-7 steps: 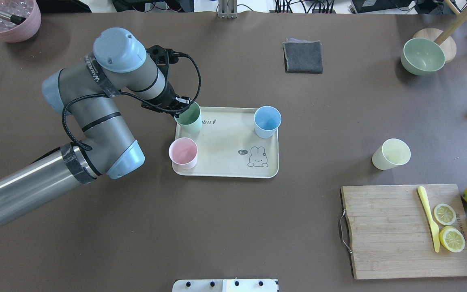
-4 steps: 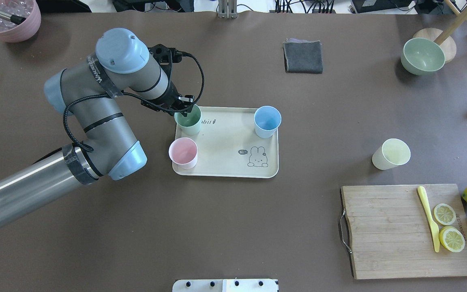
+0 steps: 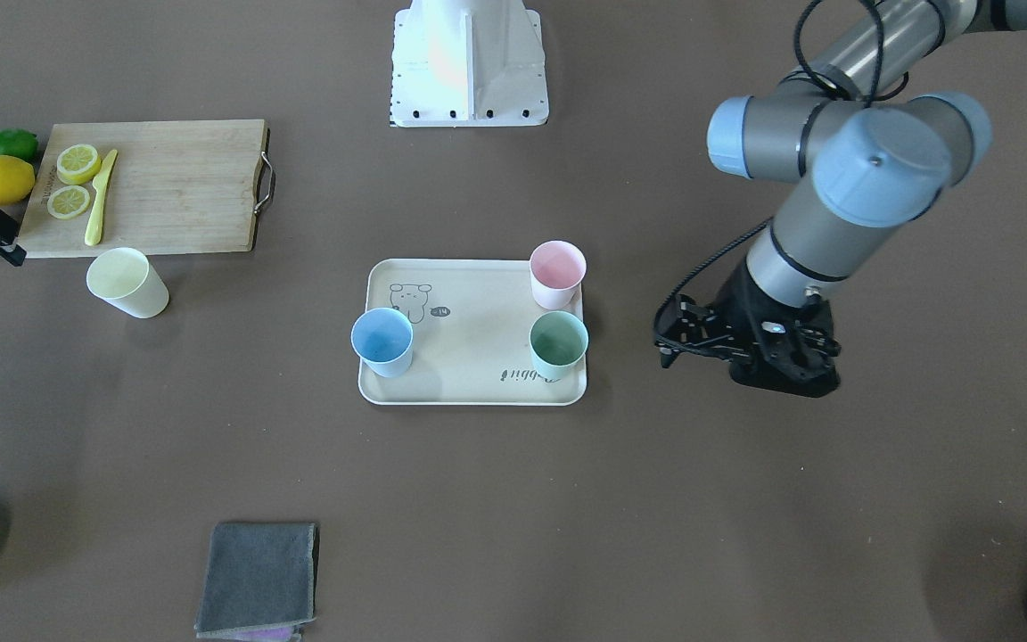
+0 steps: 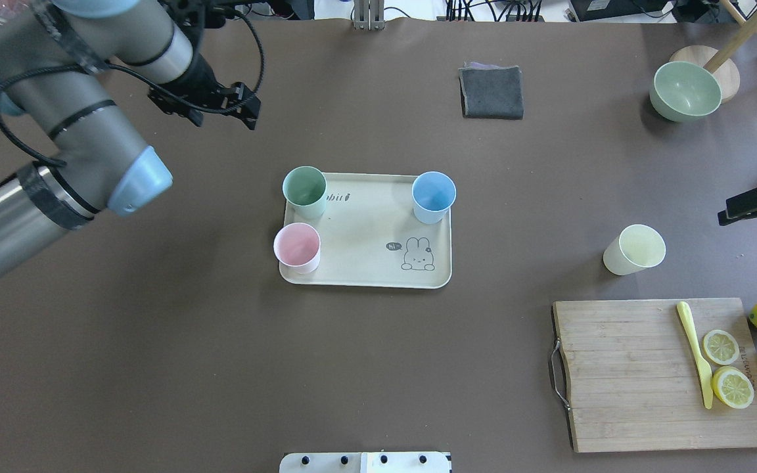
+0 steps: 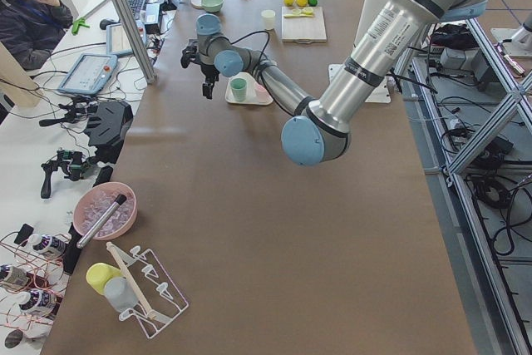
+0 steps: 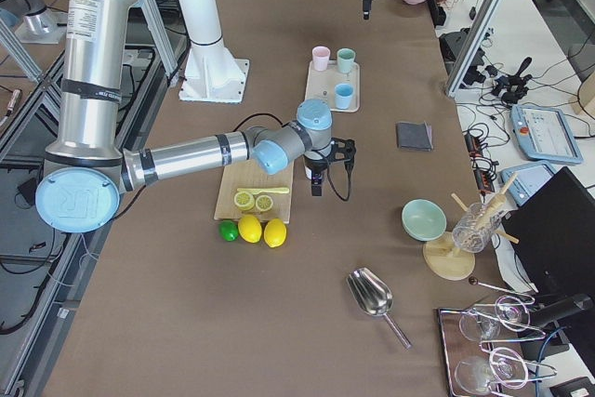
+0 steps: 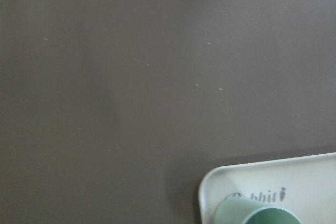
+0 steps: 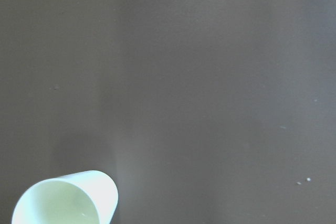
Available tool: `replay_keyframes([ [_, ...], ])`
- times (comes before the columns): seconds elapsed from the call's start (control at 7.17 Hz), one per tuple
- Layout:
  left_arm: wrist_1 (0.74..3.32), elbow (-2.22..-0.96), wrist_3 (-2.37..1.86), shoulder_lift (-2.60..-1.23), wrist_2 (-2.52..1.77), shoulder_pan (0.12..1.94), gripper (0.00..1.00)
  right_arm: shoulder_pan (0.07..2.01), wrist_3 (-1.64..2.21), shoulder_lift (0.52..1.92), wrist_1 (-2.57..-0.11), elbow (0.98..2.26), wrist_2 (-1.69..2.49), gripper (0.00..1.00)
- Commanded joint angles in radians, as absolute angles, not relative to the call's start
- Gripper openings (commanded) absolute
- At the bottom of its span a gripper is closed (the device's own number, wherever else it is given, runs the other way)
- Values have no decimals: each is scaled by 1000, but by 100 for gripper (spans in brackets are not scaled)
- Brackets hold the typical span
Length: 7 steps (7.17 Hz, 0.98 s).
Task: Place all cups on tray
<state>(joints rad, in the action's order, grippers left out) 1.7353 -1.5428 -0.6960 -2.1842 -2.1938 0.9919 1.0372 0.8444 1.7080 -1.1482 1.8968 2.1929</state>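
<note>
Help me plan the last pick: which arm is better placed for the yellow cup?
Right. The yellow cup stands off the tray on the robot's right, close to the right gripper; the left gripper hangs far beyond the tray.

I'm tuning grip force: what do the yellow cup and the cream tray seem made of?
Yellow cup: probably matte plastic or fibre composite; dull pastel surface, no glints, thin rim. Tray: likely the same; even cream colour, printed drawing, moulded raised rim.
</note>
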Motion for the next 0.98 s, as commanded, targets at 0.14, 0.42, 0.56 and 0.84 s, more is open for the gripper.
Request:
replay_keyframes([
  [0.14, 1729, -1537, -586, -2143, -2218, 1058, 98, 867, 1009, 1664, -1115, 1885, 2041, 89],
  [0.42, 1730, -1539, -587, -2141, -2217, 1058, 98, 839, 1008, 1663, -1114, 1878, 2031, 24],
  [0.56, 1729, -1537, -588, -2141, -2215, 1057, 98, 828, 1008, 1663, -1114, 1878, 2029, 3],
  [0.84, 1729, -1536, -588, -2143, -2215, 1055, 98, 825, 1009, 1649, -1115, 1891, 2036, 0],
])
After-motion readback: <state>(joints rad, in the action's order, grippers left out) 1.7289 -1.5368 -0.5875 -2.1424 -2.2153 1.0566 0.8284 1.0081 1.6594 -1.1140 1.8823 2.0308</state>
